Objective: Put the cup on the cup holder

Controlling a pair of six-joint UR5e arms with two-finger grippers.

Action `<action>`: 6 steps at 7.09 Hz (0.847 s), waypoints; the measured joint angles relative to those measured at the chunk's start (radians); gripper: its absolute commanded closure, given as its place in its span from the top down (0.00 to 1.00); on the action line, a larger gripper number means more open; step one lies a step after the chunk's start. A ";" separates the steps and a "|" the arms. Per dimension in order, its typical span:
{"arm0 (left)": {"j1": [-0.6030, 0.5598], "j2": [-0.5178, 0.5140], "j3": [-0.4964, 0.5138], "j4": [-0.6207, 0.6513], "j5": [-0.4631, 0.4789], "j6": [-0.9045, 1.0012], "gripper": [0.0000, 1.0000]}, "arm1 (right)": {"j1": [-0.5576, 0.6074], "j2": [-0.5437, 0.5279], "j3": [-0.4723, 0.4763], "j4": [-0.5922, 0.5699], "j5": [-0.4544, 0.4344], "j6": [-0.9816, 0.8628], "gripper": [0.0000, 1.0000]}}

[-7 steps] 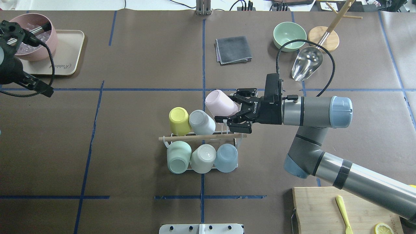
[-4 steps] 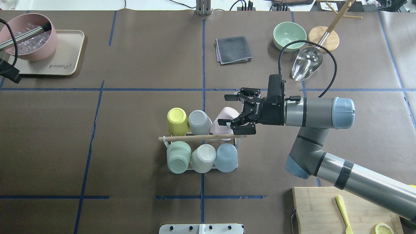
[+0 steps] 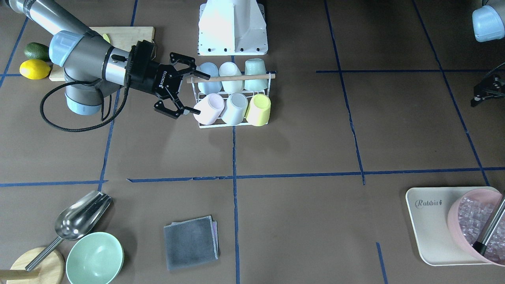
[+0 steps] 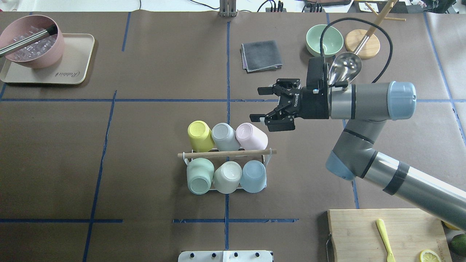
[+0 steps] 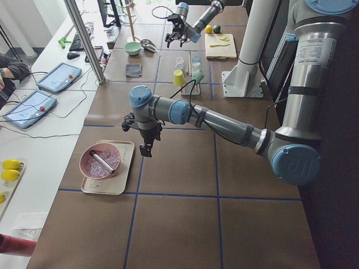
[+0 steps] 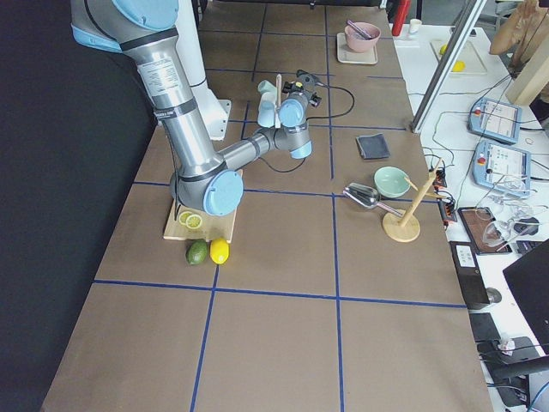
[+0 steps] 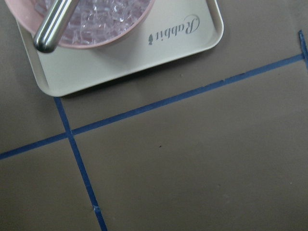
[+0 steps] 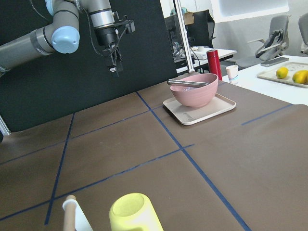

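Observation:
The white wire cup holder with its wooden rod (image 4: 225, 154) stands mid-table, also in the front view (image 3: 230, 78). Several cups sit upside down on its prongs: yellow (image 4: 199, 135), grey (image 4: 224, 136) and pink (image 4: 251, 136) in the far row, three more in the near row. My right gripper (image 4: 256, 103) is open and empty, just beyond and to the right of the pink cup; in the front view (image 3: 200, 93) it is close beside that cup (image 3: 209, 108). My left gripper (image 3: 487, 90) hangs near the beige tray; its jaws are unclear.
A pink bowl of ice with a metal utensil sits on the beige tray (image 4: 69, 72) far left. A grey cloth (image 4: 261, 55), green bowl (image 4: 324, 38), metal scoop (image 4: 344, 69) and wooden stand (image 4: 362, 43) lie at the far right. A cutting board (image 4: 364, 233) is near right.
My right gripper set the tilted pink cup down onto the holder, opened, and pulled back away from it. My left arm left the overhead view.

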 measured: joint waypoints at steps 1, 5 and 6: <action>-0.037 0.035 0.023 -0.020 -0.026 0.035 1.00 | 0.064 -0.003 0.034 -0.112 0.082 0.026 1.00; -0.173 0.115 0.054 -0.043 -0.010 -0.011 1.00 | 0.290 -0.080 0.088 -0.535 0.334 0.080 1.00; -0.186 0.122 0.059 -0.044 -0.008 -0.064 1.00 | 0.345 -0.114 0.092 -0.660 0.376 0.082 1.00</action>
